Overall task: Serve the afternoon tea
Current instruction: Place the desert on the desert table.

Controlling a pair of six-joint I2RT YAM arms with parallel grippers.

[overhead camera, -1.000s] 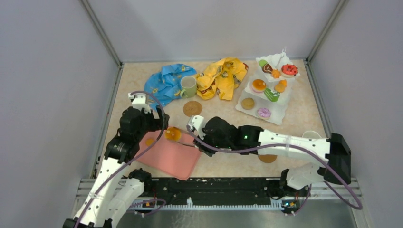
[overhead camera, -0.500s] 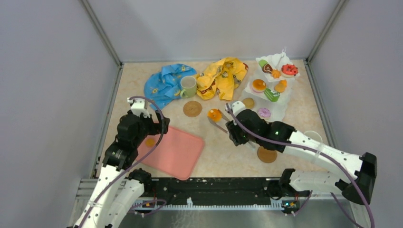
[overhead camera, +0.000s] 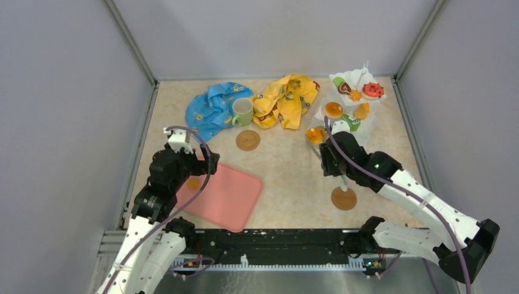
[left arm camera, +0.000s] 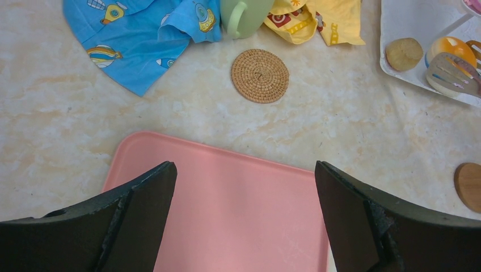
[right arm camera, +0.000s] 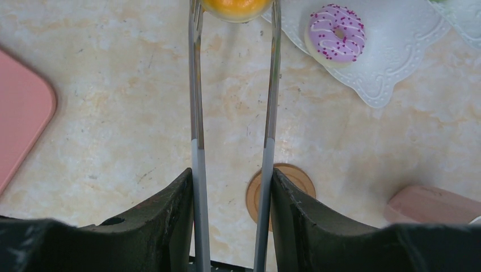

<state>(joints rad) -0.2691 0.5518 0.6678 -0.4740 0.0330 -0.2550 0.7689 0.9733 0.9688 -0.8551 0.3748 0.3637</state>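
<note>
While the right gripper (right arm camera: 232, 190) stands partly closed on the handles of the slim metal tongs (right arm camera: 195, 113), squeezing them together, we are midway through carrying one piece across. The round orange-glazed toy pastry (right arm camera: 235, 5) sits pinched between the tong tips at the near-left corner of the white three-tier square stand (right arm camera: 397, 62). It is over the bottom tier, just beside the round beige toy biscuit (left arm camera: 404, 54) and near the purple-iced toy donut (right arm camera: 336, 35). We judge this to be the placing step of loading the stand. Next we need to settle the tips onto bare tier and ease the grip so the tongs spring apart without nudging the biscuit. Our left gripper (left arm camera: 244, 170) hangs wide open and empty above the flat pink rectangular tray (left arm camera: 238, 215). A small orange piece (overhead camera: 193, 182) lies on that tray, too small for us to identify, and it may be the next fetch.
</note>
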